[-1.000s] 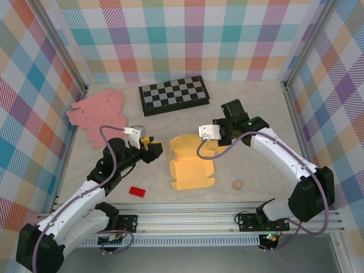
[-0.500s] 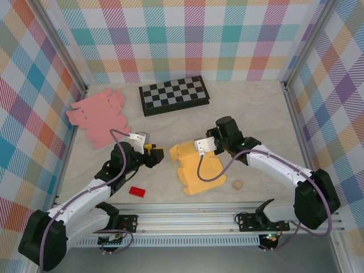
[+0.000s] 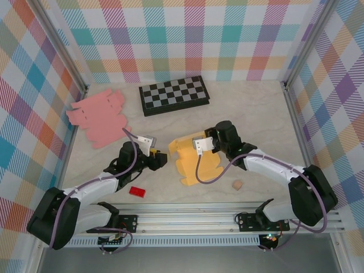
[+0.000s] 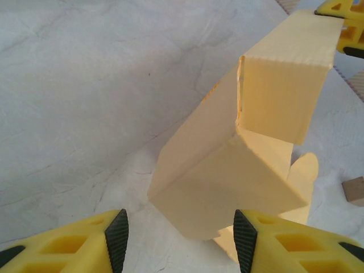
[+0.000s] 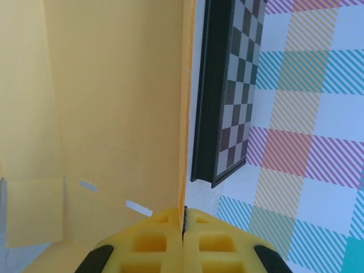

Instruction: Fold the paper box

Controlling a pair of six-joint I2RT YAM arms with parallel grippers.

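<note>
The yellow paper box [image 3: 193,164] sits mid-table, partly folded, with one panel raised. My right gripper [image 3: 197,148] is shut on the top edge of that raised panel; in the right wrist view the thin edge runs straight into the closed gripper [image 5: 183,219], with the box's panel [image 5: 114,114] to the left. My left gripper [image 3: 161,159] is open, low over the table at the box's left corner. In the left wrist view the box's folded corner [image 4: 239,170] lies just ahead of the gripper [image 4: 181,242], touching neither black pad.
A pink flat cardboard cutout [image 3: 98,118] lies at the back left and a chessboard [image 3: 173,95] at the back middle. A red block [image 3: 137,191] sits near the left arm. A small wooden block [image 3: 237,185] is near the right arm. Checked walls enclose the table.
The right gripper has turned the box a little. The left gripper has moved down by the box's corner, and its jaws have narrowed somewhat.
</note>
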